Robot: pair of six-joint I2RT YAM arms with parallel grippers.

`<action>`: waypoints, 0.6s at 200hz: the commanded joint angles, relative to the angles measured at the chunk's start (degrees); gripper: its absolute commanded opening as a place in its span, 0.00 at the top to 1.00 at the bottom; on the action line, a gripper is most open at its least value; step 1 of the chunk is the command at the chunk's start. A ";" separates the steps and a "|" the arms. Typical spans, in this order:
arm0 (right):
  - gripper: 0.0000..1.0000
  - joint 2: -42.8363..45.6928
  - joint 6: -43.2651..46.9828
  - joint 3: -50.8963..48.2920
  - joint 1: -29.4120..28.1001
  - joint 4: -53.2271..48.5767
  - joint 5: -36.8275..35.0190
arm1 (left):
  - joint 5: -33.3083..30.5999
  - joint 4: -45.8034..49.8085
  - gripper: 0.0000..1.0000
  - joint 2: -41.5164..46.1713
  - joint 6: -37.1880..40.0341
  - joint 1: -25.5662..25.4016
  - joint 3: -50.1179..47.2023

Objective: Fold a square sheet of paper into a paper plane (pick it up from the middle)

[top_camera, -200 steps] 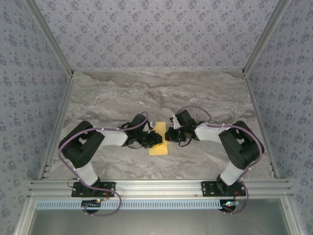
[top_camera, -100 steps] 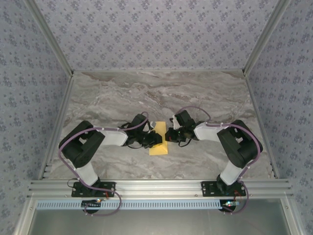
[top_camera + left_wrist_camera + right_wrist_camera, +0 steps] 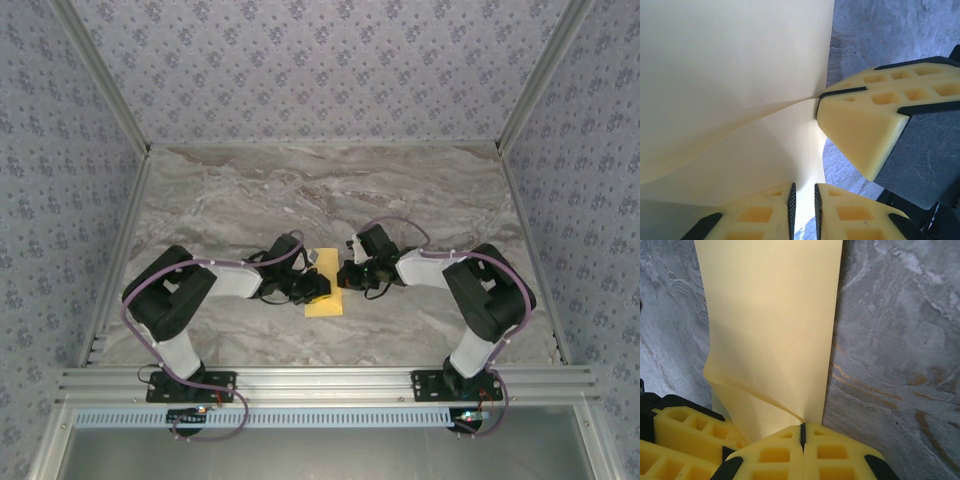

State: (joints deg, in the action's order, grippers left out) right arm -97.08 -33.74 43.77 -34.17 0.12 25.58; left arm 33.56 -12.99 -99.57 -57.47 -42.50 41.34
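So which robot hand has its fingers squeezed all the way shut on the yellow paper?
The right hand: its fingers meet, pinching the yellow paper. The left hand shows a gap between fingers.

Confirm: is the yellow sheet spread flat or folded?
Folded over. From above the yellow sheet is a narrow rectangle; the right wrist view shows one layer lifted off another, pinched by the right gripper.

Reads as a lab robot cell from my end: aluminium extrusion frame (image 3: 330, 378), patterned backdrop walls (image 3: 320, 60), marble-print tabletop (image 3: 330, 190).
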 commanded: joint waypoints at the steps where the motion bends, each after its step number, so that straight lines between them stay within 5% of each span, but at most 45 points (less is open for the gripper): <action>1: 0.99 -1.45 0.95 1.03 -0.34 -1.92 -0.36 | -0.56 1.82 0.79 -1.14 1.41 -0.24 0.39; 76: 0.99 -1.89 1.14 1.89 -0.43 -3.32 -0.63 | -2.27 3.85 0.81 -1.89 1.14 -0.45 0.23; 120: 0.89 1.62 -1.00 2.88 -0.28 -6.67 -3.80 | -3.14 4.48 0.81 -2.58 0.11 -0.55 -0.14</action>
State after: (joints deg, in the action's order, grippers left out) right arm -97.62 -33.61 45.43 -34.17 -2.26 25.21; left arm 32.51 -11.62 -100.20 -57.52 -42.54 41.45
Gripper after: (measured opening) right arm 0.084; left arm 0.187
